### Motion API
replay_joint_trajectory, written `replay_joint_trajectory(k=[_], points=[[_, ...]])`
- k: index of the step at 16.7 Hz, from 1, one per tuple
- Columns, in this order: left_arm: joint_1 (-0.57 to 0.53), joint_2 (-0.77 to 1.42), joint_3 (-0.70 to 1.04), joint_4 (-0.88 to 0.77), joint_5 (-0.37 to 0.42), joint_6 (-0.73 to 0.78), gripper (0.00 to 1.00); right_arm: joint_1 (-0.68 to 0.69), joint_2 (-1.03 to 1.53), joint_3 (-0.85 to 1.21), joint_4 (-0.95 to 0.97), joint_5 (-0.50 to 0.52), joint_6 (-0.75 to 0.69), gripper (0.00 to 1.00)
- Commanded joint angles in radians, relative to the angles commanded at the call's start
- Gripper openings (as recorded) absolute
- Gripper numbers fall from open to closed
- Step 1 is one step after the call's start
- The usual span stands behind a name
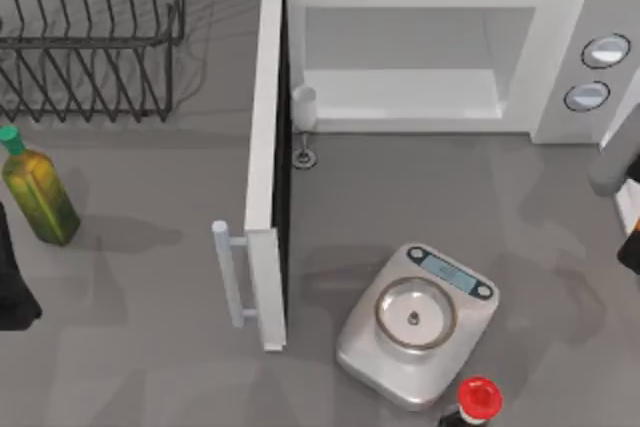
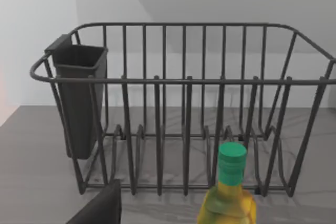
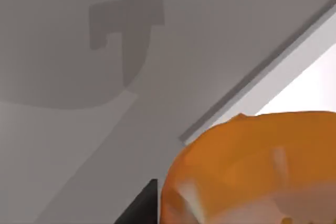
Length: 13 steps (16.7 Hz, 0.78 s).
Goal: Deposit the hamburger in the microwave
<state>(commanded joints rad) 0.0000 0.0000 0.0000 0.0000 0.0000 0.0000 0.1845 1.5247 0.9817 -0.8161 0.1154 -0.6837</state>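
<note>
The hamburger [image 3: 252, 171] sits close under the right wrist camera, apparently carried by the right gripper, though whether the fingers clamp it cannot be told. The right arm [image 1: 615, 162] is at the table's three o'clock edge. The microwave [image 1: 420, 57] at twelve o'clock has its door [image 1: 265, 167] swung wide and its cavity bare, so pickup looks done and placing remains. The left arm [image 1: 15, 277] rests at nine o'clock.
</note>
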Motion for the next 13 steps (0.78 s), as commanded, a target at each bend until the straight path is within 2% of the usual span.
replay_joint_trajectory(k=[13], points=[[0.0,0.0,0.0,0.0,0.0,0.0,1.0,0.318,0.626,0.182,1.205,0.363,0.739,0.0]])
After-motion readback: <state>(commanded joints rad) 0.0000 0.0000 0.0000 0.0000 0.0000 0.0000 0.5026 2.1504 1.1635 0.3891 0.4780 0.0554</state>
